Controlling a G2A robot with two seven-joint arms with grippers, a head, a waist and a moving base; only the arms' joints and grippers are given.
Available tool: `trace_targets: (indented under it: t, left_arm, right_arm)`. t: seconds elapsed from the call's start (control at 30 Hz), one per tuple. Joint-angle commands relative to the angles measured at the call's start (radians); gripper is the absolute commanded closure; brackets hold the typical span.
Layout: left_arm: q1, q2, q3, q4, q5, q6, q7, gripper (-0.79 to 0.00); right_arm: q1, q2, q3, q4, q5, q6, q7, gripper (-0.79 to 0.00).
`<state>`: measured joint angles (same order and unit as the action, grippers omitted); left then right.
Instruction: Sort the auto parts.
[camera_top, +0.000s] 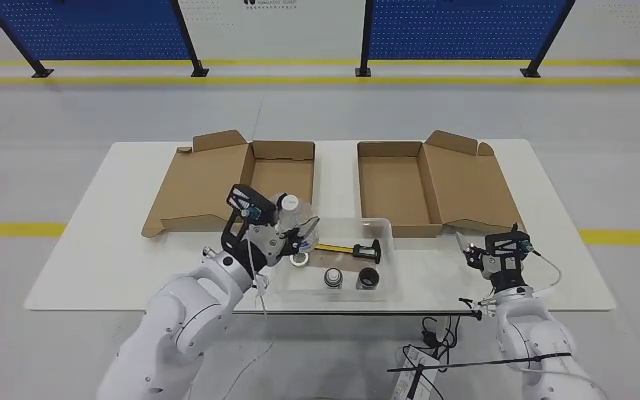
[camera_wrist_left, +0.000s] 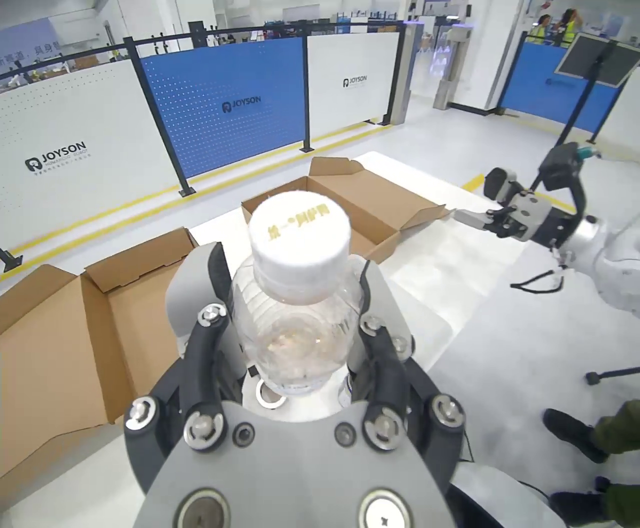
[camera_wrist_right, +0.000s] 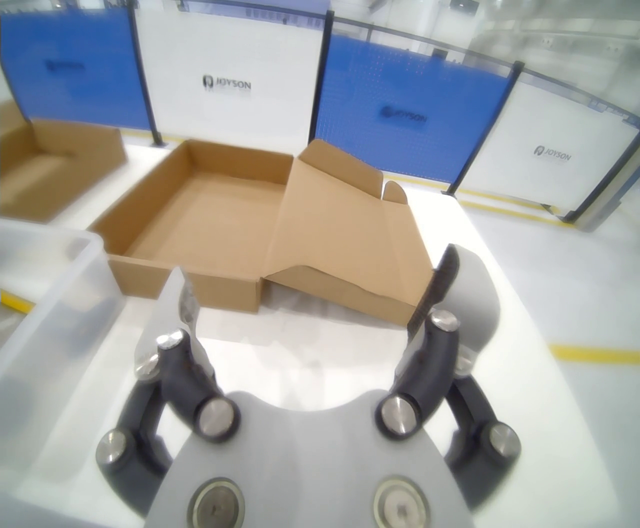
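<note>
- Auto parts (camera_top: 333, 278) lie in the clear bin (camera_top: 378, 228) at the tabletop's (camera_top: 110, 230) 6 o'clock edge, among them a black-and-yellow part (camera_top: 355, 248).
- The left hand (camera_wrist_left: 294, 280) is clamped around a clear bottle (camera_wrist_left: 292, 330) with a white cap, at the bin's 10 o'clock, beside the left cardboard box (camera_top: 283, 175).
- The right hand (camera_wrist_right: 314, 267) hovers over the tabletop at the bin's 3 o'clock, well apart, fingers spread wide.
- The right cardboard box (camera_top: 393, 185) sits open at the bin's 1 o'clock.
</note>
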<state>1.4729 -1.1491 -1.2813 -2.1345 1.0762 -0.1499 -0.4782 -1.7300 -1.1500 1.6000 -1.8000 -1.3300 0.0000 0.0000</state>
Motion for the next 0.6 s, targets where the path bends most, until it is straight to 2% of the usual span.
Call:
trace_targets:
  t: [0.0,0.47,0.57]
  left_arm:
    - [-0.001,0.000,0.001,0.001,0.000,0.001,-0.001,0.000]
    - [0.000,0.000,0.001,0.002,-0.003,0.001,0.001,0.000]
    - [-0.031,-0.001,-0.005,0.021,0.029,0.006,0.011,0.000]
  right_arm:
    - [0.000,0.000,0.000,0.000,0.000,0.000,0.000,-0.785]
    - [0.000,0.000,0.000,0.000,0.000,0.000,0.000,-0.785]
    - [0.000,0.000,0.000,0.000,0.000,0.000,0.000,-0.785]
